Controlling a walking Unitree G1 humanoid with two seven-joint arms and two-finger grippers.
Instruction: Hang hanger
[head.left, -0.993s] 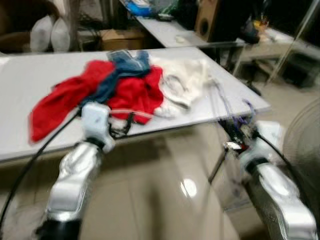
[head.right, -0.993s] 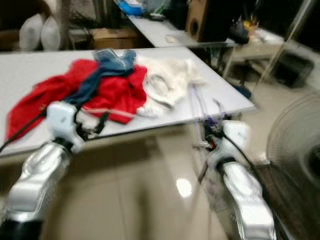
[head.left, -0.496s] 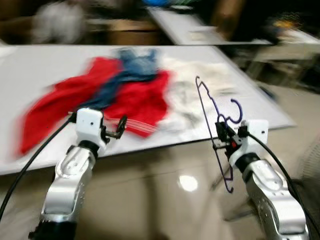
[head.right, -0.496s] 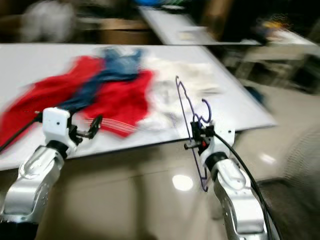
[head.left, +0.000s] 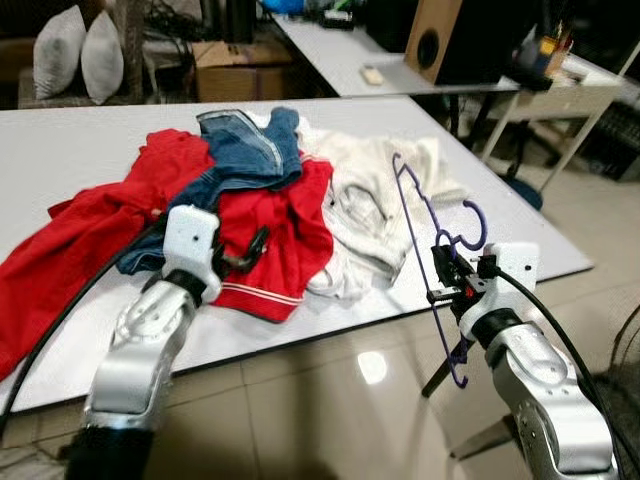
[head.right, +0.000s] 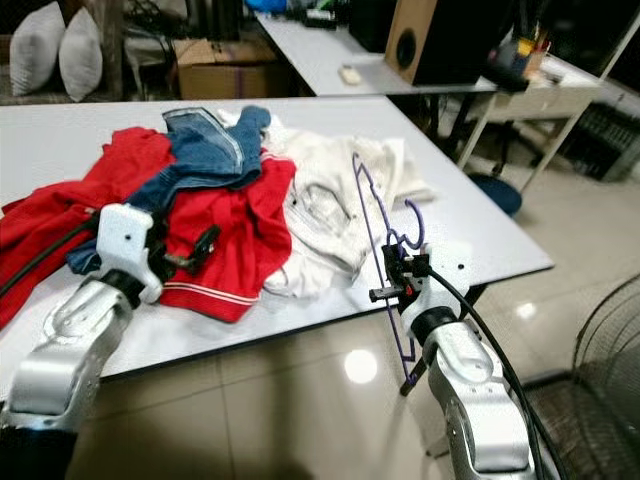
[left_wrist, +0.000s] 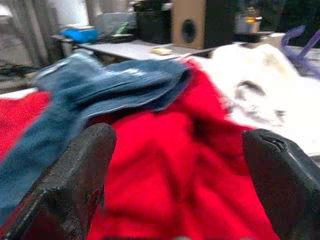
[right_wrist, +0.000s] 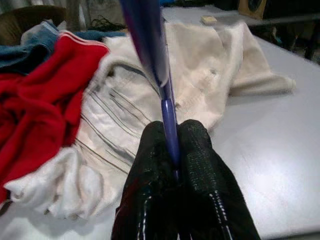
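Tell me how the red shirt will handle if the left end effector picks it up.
The red shirt lies crumpled in folds, so it will probably droop limp from wherever it is pinched. The jeans drape over it and may drag along. The left end effector hovers open at its edge; thin cloth there likely bunches easily.

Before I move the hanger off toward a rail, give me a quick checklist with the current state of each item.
1. Right claw shut on the purple hanger: ok.
2. Hanger free of the white garment: ok, held upright at the table edge.
3. Hanger hook unobstructed: ok.
4. Left claw open, holding nothing: ok, hovering over the red garment.
5. Rail to hang on located: cannot tell.
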